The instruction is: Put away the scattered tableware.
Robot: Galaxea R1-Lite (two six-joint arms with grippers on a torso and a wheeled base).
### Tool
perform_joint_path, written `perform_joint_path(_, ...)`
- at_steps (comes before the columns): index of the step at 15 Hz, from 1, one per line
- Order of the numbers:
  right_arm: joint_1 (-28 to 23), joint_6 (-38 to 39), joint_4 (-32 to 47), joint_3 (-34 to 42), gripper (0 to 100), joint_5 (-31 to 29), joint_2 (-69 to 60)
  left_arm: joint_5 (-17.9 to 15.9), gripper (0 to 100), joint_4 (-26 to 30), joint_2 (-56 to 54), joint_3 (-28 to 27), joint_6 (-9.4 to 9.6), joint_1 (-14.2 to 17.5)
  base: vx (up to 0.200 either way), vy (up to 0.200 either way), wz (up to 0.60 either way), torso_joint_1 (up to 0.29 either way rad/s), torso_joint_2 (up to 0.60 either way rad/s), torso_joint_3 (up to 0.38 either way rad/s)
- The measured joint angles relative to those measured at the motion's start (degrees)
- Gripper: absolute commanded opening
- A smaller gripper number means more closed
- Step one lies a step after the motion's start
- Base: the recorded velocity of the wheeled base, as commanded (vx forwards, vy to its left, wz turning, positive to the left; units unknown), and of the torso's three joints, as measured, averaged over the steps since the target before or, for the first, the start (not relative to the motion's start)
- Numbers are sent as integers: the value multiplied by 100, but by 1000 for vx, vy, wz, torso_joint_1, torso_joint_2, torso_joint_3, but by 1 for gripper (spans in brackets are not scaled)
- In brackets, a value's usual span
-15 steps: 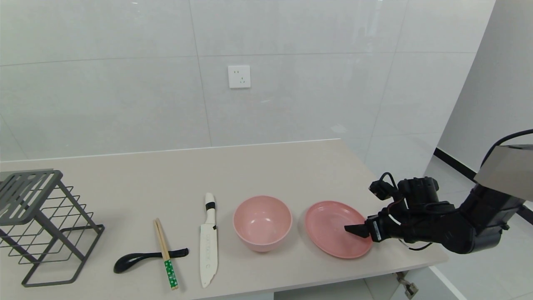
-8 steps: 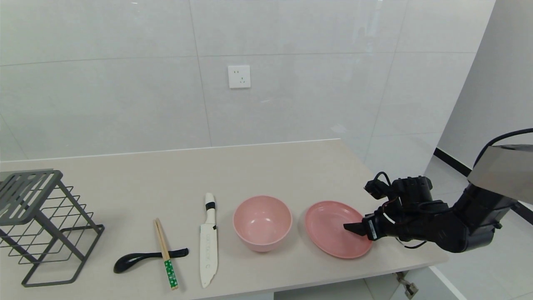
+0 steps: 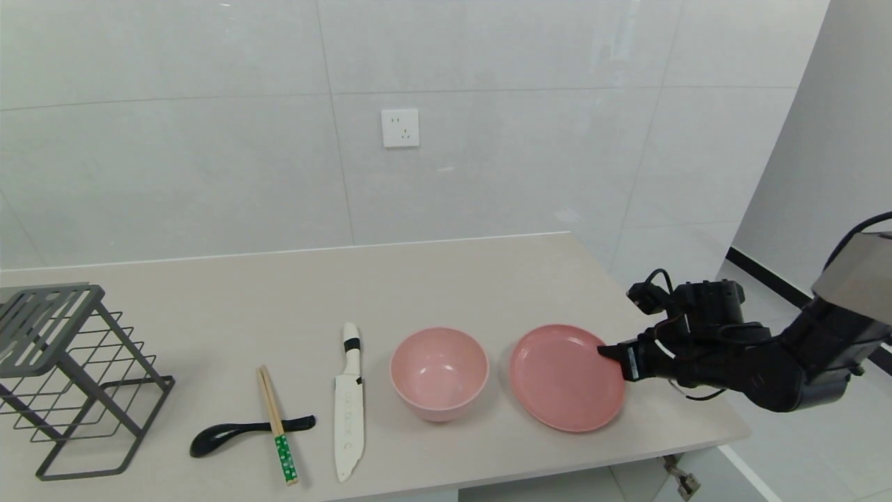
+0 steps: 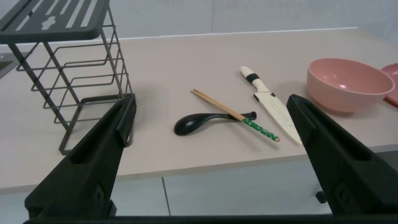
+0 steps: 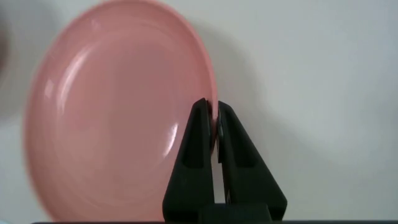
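A pink plate (image 3: 564,376) lies at the right end of the counter, its right rim lifted a little. My right gripper (image 3: 605,351) is shut on that rim; in the right wrist view the two black fingers (image 5: 200,134) pinch the edge of the plate (image 5: 112,124). Left of the plate stands a pink bowl (image 3: 439,373), then a white knife (image 3: 348,404), wooden chopsticks (image 3: 277,432) and a black spoon (image 3: 230,432). My left gripper (image 4: 211,106) hangs open before the counter's front edge, facing the spoon (image 4: 199,122) and chopsticks (image 4: 233,114).
A grey wire dish rack (image 3: 63,369) stands at the counter's left end. The counter's right edge (image 3: 725,418) drops off just beyond the plate. Behind the row of tableware the counter (image 3: 418,286) runs bare to the tiled wall.
My right gripper drew back from over the plate's middle to its right rim and shut on it. The plate's right side has lifted slightly.
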Motion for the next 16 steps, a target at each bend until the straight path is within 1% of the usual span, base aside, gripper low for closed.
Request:
perform_joint_path(3,-178,506,-9,29,0,216,-956,-30,100,0,0,-2,-38,0,0,0,0,0,0,0)
perform_joint_path(5,-236,724,20,280,0,271,-1701,-157,100,-5,0,-5,-26,0,0,0,0,0,0,0)
perform_joint_path(6,-243,774,38,510,0,284,-2125,-332,100,-67,0,-5,222,0,0,0,0,0,0,0)
perform_joint_path(7,-234,798,43,713,0,290,-2459,-384,100,-256,2,-11,372,0,0,0,0,0,0,0)
perform_joint_path(8,-211,827,60,948,0,293,-2859,-439,100,-734,23,-127,432,-5,0,0,0,0,0,0)
perform_joint_path(9,-167,869,87,1159,0,297,-3246,-586,100,-1167,115,-418,462,-7,0,0,0,0,0,0)
perform_joint_path(10,-126,919,178,1345,0,301,-3622,-881,100,-1384,282,-757,475,-23,0,0,0,0,0,0)
perform_joint_path(11,-74,957,330,1485,0,300,-3989,-1241,100,-1479,517,-1058,464,-73,0,0,0,0,0,0)
perform_joint_path(12,-24,985,563,1596,0,289,-4376,-1485,100,-1470,823,-1231,407,-141,0,0,0,0,0,0)
perform_joint_path(13,11,998,756,1657,0,278,-4704,-1566,100,-1465,1120,-1298,325,-257,0,0,0,0,0,0)
perform_joint_path(14,45,1001,976,1698,0,235,-5058,-1641,100,-1471,1573,-1351,180,-451,0,0,0,0,0,0)
perform_joint_path(16,83,974,1172,1646,0,-37,-5563,-1712,100,-1599,2683,-1443,-28,-828,0,0,0,0,0,0)
